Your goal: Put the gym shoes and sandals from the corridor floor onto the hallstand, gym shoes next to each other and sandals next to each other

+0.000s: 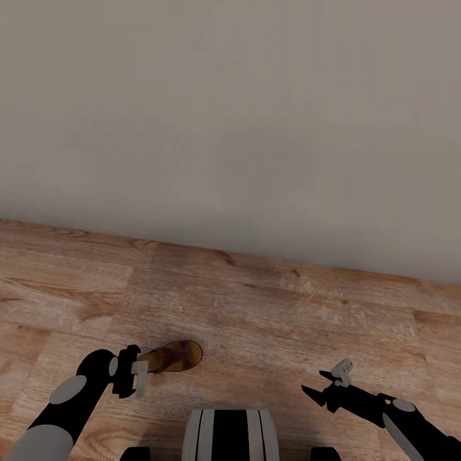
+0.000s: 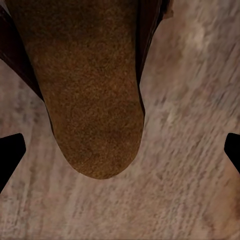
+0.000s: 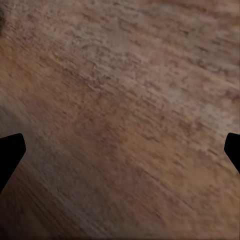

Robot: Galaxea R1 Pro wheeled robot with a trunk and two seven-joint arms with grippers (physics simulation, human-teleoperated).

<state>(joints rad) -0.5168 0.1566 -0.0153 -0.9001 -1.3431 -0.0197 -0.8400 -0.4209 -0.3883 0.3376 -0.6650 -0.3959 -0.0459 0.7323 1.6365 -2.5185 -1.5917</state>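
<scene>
The left gripper (image 1: 137, 378) hangs low over the corridor floor (image 1: 269, 320) with its jaws spread, one brown sandal (image 1: 176, 356) lying just ahead of the fingertips and reaching in between them (by the left wrist view), apparently lined up for a grasp. The right gripper (image 1: 314, 392) hovers released over bare planks, well apart from the sandal, likely idle.

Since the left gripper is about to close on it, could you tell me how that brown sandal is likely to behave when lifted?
The sandal looks small, so it is probably light. Its footbed looks rough and matte, so likely not slippery. It lies flat on the floor, so rolling seems unlikely.
</scene>
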